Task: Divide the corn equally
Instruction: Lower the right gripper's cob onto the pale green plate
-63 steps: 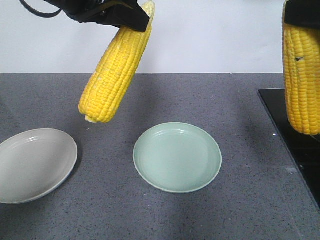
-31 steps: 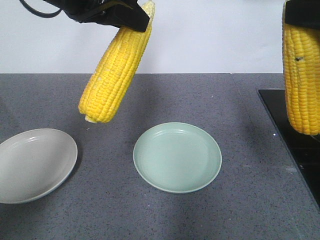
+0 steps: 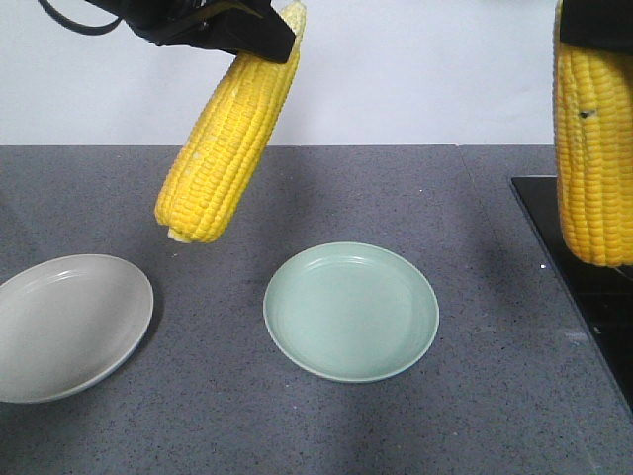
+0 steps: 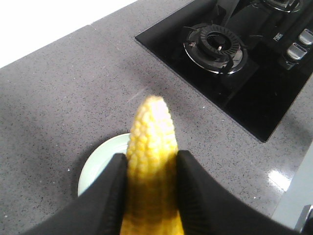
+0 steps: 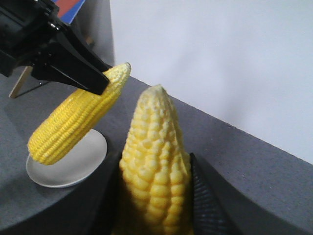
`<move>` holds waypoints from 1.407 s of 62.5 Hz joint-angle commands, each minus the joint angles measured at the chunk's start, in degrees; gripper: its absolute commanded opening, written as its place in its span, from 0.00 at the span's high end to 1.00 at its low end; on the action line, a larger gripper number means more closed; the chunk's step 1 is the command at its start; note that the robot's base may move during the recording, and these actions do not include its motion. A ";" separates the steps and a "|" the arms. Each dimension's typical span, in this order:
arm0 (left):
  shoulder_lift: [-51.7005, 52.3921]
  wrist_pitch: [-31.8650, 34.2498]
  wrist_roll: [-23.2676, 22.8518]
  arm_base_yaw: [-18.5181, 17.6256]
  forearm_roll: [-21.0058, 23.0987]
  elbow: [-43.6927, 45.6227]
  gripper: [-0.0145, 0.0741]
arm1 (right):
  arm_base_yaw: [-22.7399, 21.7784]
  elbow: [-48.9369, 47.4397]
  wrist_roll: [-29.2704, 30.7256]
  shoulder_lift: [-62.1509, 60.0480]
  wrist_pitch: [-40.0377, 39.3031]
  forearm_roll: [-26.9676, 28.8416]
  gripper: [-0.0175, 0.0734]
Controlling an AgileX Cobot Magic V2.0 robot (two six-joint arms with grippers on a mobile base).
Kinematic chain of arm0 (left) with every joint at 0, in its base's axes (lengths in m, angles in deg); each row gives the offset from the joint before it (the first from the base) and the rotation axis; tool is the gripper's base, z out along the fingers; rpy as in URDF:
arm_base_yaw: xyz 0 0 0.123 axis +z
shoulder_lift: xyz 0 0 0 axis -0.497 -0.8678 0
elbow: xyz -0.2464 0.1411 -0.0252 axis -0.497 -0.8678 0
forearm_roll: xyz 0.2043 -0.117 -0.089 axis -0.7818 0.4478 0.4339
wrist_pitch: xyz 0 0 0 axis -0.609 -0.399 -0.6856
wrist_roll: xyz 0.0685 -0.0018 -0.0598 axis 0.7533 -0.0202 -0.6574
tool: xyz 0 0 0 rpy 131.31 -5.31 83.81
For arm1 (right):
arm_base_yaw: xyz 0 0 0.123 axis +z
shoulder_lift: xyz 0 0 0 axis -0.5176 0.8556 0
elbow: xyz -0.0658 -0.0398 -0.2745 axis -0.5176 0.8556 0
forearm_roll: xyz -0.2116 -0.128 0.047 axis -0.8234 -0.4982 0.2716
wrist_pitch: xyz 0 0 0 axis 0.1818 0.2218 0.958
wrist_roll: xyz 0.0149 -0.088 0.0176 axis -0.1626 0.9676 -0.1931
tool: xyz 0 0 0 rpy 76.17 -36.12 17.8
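Left to right: grey plate (image 3: 69,325) bare; left end effector (image 3: 223,28) unmoved, gripping a tilted cob (image 3: 227,134) above the worktop (image 3: 297,426); green plate (image 3: 351,311) bare; right end effector (image 3: 596,22) still holding its cob (image 3: 591,148). Neither cob delivered yet.

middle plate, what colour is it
Pale mint green; the middle plate shows best in the exterior front-facing view.

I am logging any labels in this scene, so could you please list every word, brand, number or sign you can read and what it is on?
None can be read.
Stove: small marks beside the knobs, too small and blurred to read.
Corn, corn, green plate and grey plate: no text.
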 commanded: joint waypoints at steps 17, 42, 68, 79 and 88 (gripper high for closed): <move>2.63 1.13 -2.60 -0.08 -14.37 1.19 0.84 | 1.02 -1.69 4.56 9.48 -0.31 16.75 0.81; 2.63 1.13 -6.27 3.33 -28.59 1.19 0.84 | 19.73 -1.75 12.31 26.72 -12.69 15.54 0.81; 2.57 1.13 -7.48 9.05 -28.55 1.15 0.84 | 22.48 -1.67 8.80 39.57 -17.61 6.17 0.81; 2.64 1.13 -7.42 9.10 -28.66 -1.90 0.84 | 22.48 -1.67 6.84 41.39 -17.53 1.15 0.78; 2.64 1.13 -7.47 9.10 -29.75 -8.67 0.84 | 22.48 -1.67 4.44 41.47 -16.45 -1.36 0.68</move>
